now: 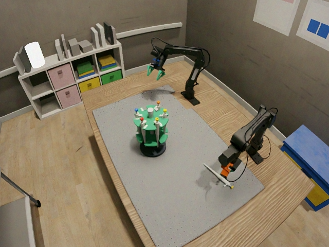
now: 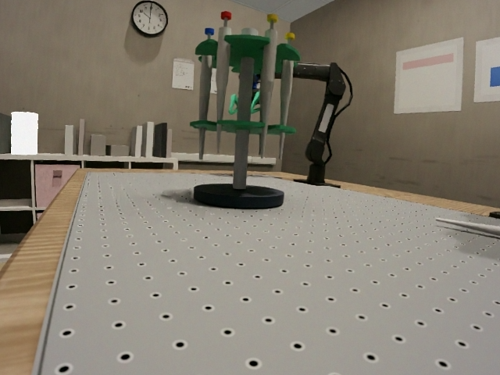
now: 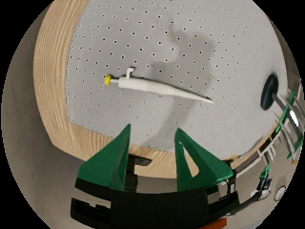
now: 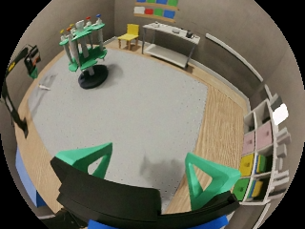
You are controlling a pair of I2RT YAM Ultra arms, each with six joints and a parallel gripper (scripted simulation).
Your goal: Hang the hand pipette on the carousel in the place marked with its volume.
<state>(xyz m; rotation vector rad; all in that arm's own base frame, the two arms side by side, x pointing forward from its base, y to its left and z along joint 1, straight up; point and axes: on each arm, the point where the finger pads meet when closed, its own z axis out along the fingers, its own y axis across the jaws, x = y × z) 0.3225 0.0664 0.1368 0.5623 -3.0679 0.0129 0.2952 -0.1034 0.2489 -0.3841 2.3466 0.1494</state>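
Observation:
A white hand pipette [image 1: 217, 176] with a yellow push button lies flat on the grey mat near its right end. It also shows in the left wrist view [image 3: 159, 88] and at the right edge of the exterior view [image 2: 470, 226]. My left gripper [image 3: 153, 130] hovers above it, pointing down, fingers partly open and empty. In the overhead view its orange wrist [image 1: 227, 170] sits just over the pipette's body. The green carousel [image 1: 151, 127] [image 2: 242, 80] stands mid-mat with several pipettes hanging in it. My right gripper [image 1: 155, 72] is wide open and empty, high above the mat's far end.
A white shelf unit [image 1: 71, 71] with coloured bins stands beyond the table's far left corner. A blue box [image 1: 308, 162] sits beside the table on the right. The left arm's base [image 1: 255, 156] and the right arm's base [image 1: 189, 98] stand along the table's right edge.

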